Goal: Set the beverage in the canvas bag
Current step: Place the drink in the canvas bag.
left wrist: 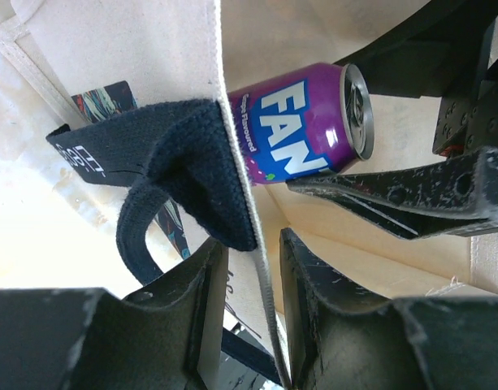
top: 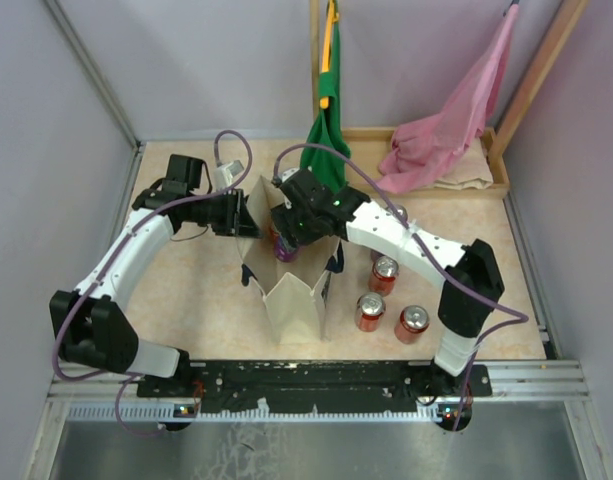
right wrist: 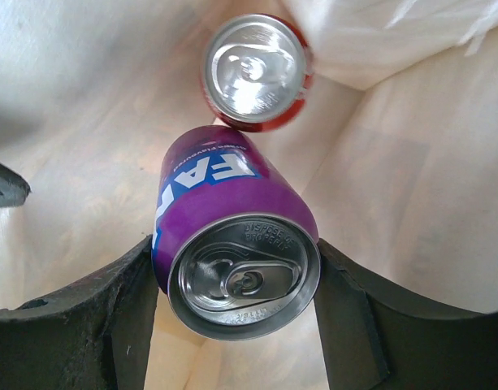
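Pale grey walls [top: 56, 120] box in a beige, stone-patterned worktop [top: 186, 290], and the canvas bag [top: 296, 305] stands open in the middle of it.

The left fingers [left wrist: 334, 321] are drawn narrow on the bag's rim, right where the navy strap [left wrist: 184, 162] is sewn on. They stand a little apart, with the cloth loose between them. I take the purpose to be holding that wall out and upright so the mouth does not sag shut.

The right fingers [right wrist: 358, 329] are clamped on either side of a purple can [right wrist: 232, 244], near its top end, and have it down inside the bag's mouth with canvas all round it. Gripping near the top leaves the can's body free to go in first. A red can [right wrist: 253, 73] lies deeper in the bag, beyond the purple one and slightly to one side, so the purple one looks aimed at the free floor next to it. Whether the purple can touches the bottom yet I cannot tell. By my reckoning only the lowering and release remain.

Three more red cans [top: 384, 272] stand upright on the worktop just to the right of the bag, near one another. Along the back runs a low wooden tray [top: 476, 185]. A green cloth bag [top: 326, 125] hangs from an upright there, and a pink cloth bag [top: 451, 125] droops into the tray.
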Controlling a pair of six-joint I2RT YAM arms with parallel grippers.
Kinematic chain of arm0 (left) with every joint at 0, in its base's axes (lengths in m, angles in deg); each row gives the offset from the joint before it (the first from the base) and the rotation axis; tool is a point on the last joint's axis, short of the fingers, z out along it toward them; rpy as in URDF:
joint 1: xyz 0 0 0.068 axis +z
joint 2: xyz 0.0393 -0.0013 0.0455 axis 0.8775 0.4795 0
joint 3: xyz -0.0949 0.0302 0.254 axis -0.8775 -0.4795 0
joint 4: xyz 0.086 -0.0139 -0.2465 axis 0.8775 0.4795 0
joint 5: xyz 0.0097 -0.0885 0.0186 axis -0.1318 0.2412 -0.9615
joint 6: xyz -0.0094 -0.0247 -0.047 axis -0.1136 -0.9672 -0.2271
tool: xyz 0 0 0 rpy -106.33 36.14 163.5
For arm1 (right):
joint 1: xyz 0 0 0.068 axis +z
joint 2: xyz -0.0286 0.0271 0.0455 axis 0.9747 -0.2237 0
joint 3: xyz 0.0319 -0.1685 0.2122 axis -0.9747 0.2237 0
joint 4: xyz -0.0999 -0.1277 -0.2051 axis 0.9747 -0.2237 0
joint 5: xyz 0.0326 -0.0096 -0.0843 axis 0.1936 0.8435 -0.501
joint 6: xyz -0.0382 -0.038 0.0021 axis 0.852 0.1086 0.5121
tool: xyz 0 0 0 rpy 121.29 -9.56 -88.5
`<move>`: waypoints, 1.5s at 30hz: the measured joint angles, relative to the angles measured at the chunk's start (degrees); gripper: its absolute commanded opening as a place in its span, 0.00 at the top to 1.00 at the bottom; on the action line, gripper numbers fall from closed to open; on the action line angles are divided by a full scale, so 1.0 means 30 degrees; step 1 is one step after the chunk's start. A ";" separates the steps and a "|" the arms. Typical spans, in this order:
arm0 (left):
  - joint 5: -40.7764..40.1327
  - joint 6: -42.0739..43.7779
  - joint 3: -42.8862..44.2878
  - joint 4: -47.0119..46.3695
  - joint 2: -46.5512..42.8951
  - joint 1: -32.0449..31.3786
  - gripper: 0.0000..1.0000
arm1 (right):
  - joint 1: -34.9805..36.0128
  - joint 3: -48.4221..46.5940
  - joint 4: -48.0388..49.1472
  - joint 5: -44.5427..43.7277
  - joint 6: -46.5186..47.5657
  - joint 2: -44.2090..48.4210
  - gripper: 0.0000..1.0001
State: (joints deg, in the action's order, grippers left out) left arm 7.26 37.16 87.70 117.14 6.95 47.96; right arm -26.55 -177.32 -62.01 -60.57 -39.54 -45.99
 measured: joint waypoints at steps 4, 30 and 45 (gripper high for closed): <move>0.0007 0.0000 0.0000 -0.0015 0.0007 0.0000 0.62 | 0.0000 0.0240 -0.0109 0.0612 0.0335 -0.0015 1.00; 0.0029 -0.0015 0.0000 -0.0146 0.0211 0.0007 0.62 | 0.0000 0.1166 -0.0160 0.1253 0.1100 -0.1122 1.00; 0.0007 -0.0007 0.0000 -0.0160 0.0204 0.0015 0.62 | 0.0000 0.0554 -0.0627 0.0211 0.0736 -0.2761 1.00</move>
State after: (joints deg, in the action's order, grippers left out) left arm 7.29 37.14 87.70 116.66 7.56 48.00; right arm -26.55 -175.66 -63.89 -59.94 -37.34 -54.27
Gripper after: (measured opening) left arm 0.378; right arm 0.652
